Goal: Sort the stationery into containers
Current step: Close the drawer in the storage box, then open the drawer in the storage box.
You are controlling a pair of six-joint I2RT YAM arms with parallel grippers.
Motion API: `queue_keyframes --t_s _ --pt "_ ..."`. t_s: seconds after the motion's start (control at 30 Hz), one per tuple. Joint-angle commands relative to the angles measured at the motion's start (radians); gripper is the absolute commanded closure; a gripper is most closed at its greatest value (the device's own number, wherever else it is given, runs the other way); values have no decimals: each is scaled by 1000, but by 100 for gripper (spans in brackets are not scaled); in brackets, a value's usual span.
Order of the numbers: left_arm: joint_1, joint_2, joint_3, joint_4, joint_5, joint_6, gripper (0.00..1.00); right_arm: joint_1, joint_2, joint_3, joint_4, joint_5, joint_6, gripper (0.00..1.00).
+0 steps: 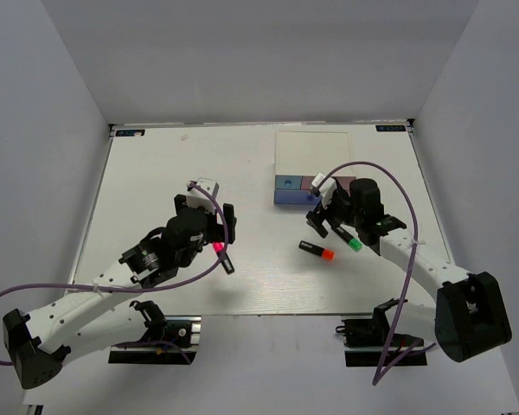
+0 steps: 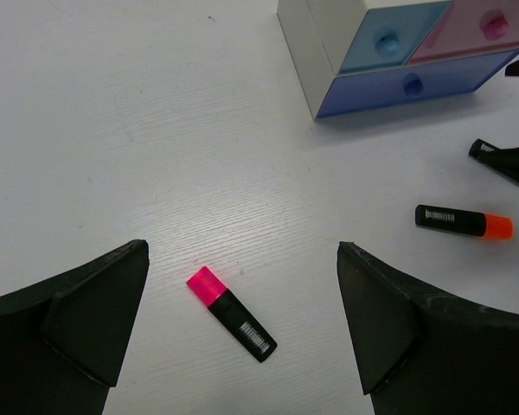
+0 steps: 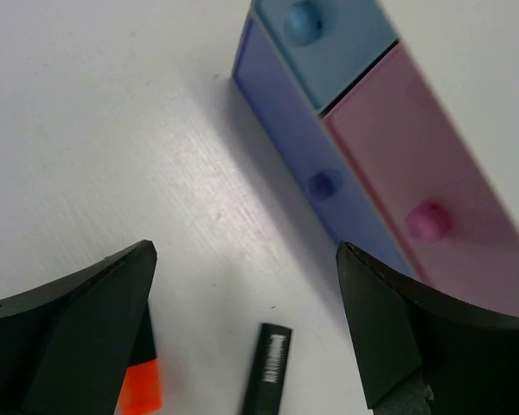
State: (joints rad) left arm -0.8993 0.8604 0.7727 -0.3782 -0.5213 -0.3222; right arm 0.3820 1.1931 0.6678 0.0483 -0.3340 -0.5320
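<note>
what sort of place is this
Probably a robotics lab test bench: a white table boxed in by plain grey panels, two robot arms bolted at its near edge, and markers staged beside a drawer organiser.

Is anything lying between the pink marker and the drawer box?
No. In the left wrist view the table from the pink marker to the drawer box is bare; the orange marker lies off to the side.

A white table [image 1: 156, 173] with a fine wood grain (the streaks show best from close above) spreads out before me. Pale grey walls [image 1: 259, 60] close it in at the back and on both sides. A small dark label [image 1: 128, 132] sits at its far left corner and a second label [image 1: 391, 128] at the far right, both too small for me to read.
</note>
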Motion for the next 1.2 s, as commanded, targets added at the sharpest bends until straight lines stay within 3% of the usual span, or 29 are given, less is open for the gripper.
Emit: queue_keyframes --t_s 0.0,0.07,0.13,0.17,0.27,0.4,0.5,0.6,0.63,0.73,0.8,0.87,0.9,0.93,1.0,1.03,1.07,1.17 --pt "0 -3 -7 21 3 8 0 -3 8 -22 33 -40 114 10" --pt "0 -3 -7 21 -6 8 0 0 14 -31 68 -11 156 14" --pt "0 6 -7 21 -6 8 0 3 34 -46 102 22 208 29" --pt "0 6 -7 21 -6 8 0 1 39 -51 128 47 260 40" --pt "0 6 -7 21 -6 8 0 1 63 -77 189 119 332 50" --pt "0 -3 -7 21 26 17 0 18 97 -79 205 116 330 51" --pt "0 -15 -29 79 181 58 4 20 80 -8 84 8 296 44" --pt "0 -43 -75 169 352 95 15 15 37 99 -83 -45 287 42" --pt "0 -43 -84 191 387 95 25 18 27 114 -112 -48 291 40" --pt "0 40 -84 273 512 19 45 12 -94 147 -108 -24 349 40" --pt "0 92 -107 390 578 -64 51 9 -130 150 -102 33 406 40" --pt "-19 168 -136 496 598 -127 55 6 -190 141 -100 91 411 50" --pt "-20 195 -177 562 607 -191 55 6 -213 133 -96 119 411 58" --pt "-20 224 -196 684 607 -231 56 1 -223 128 -93 144 417 75" --pt "-20 316 -229 789 578 -338 55 -11 -271 115 -71 266 423 88" --pt "-20 350 -230 897 567 -369 52 -15 -282 113 -59 291 431 88" --pt "-20 386 -242 944 545 -406 41 -20 -315 112 -61 329 437 84" --pt "-20 555 -187 1055 514 -532 36 -38 -357 79 -8 363 443 70"
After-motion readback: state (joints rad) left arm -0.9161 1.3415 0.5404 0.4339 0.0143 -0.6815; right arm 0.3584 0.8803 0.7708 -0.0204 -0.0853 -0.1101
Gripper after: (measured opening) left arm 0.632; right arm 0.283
